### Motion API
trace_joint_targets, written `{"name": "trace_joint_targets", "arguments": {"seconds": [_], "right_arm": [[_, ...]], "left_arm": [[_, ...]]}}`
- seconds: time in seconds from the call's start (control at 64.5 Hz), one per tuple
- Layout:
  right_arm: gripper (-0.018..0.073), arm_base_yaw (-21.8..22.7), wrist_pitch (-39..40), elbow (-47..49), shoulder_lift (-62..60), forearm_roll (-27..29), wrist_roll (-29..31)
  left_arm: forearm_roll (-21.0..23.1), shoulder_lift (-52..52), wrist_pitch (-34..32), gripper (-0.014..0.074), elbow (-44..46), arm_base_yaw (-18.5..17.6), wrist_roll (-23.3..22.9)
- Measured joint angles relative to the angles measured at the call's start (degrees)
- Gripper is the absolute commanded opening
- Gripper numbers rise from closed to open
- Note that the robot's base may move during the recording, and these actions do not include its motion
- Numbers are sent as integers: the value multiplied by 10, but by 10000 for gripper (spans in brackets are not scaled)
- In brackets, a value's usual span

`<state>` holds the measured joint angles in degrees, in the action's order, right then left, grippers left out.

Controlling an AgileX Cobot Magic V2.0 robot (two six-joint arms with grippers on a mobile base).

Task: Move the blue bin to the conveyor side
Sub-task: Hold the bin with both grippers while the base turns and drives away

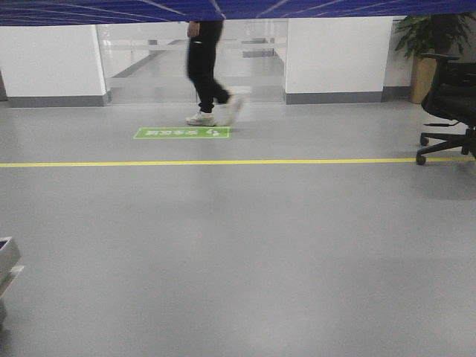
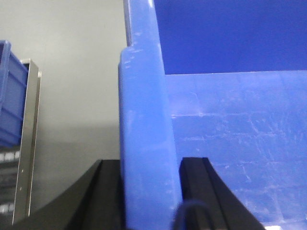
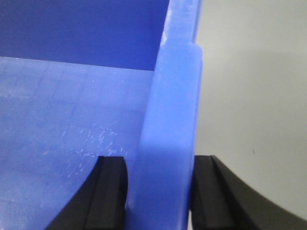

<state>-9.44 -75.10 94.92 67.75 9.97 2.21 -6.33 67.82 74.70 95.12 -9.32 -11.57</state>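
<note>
the blue bin (image 2: 144, 120) hangs above the floor (image 1: 238, 260) between both arms, its edge a blue band across the top of the front view. left gripper (image 2: 151, 191) and right gripper (image 3: 160, 191) each pinch its thick rim, one finger inside, one outside. stiff, smooth plastic, probably light but wide; a loose pinch could let it slip. conveyor partly in view.

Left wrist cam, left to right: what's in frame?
Narrow bin → steel rail → floor → blue bin wall, pinched in the left claw → that bin's inside.
</note>
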Motion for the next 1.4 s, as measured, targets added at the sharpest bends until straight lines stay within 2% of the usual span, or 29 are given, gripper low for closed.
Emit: {"name": "trace_joint_targets", "arguments": {"seconds": [1.396], "right_arm": [[-64, 0, 3, 0, 2, 1, 0]], "left_arm": [[-3, 0, 0, 2, 0, 0, 0]]}}
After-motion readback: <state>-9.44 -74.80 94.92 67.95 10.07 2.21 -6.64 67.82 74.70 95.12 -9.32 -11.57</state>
